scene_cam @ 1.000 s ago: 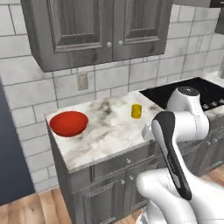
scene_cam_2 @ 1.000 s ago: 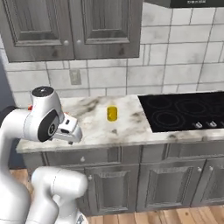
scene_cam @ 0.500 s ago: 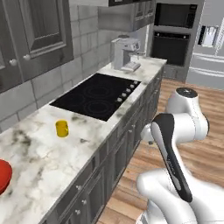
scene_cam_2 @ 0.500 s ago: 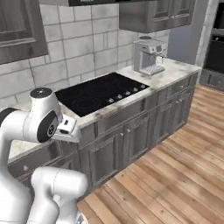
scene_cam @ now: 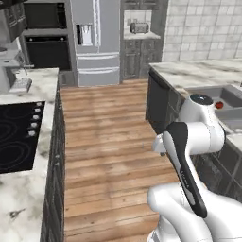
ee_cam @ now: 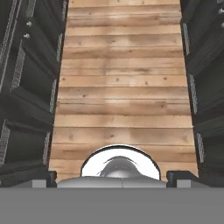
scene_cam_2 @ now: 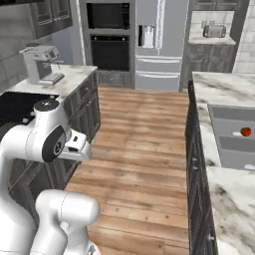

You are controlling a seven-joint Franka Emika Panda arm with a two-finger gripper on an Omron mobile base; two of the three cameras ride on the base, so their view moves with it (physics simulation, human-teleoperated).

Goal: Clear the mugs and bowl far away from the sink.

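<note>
- Hand (ee_cam: 113, 178): jaws spread about as wide as they go, nothing between them. Fingertips (ee_cam: 41, 177) sit far apart, and past them it looks down at bare wood floor (ee_cam: 122, 87).
- Arm is folded in close over the base, in the aisle between two runs of dark cabinets.
- Sink (scene_cam_2: 231, 134): grey double basin set in the marble table (scene_cam_2: 219, 89) on the robot's right. A small red ball (scene_cam_2: 245, 131) lies in the basin; that's not the bowl.
- Mugs & bowl: can't tell where they stand from here.
- Other side of the aisle: cooktop (scene_cam: 14, 137), with the coffee machine (scene_cam_2: 42, 64) further along that table. Fridge (scene_cam: 94, 42) at the far end.
- Step in hand, my guess: a transit/search leg with no grasp set up yet, approx. partway through the job.
- To do it well:
  - Carry the arm tucked w/ elbow in; the aisle is narrow and cabinet fronts are near on both sides.
  - Stop the base square to the table edge before reaching, not at an angle.
  - Leave the jaws wide; the bowl rim needs it.
  - ID each target by shape first. Red alone isn't enough, given the ball.
  - Choose a drop spot well apart from the sink, e.g. the cooktop-side table.
</note>
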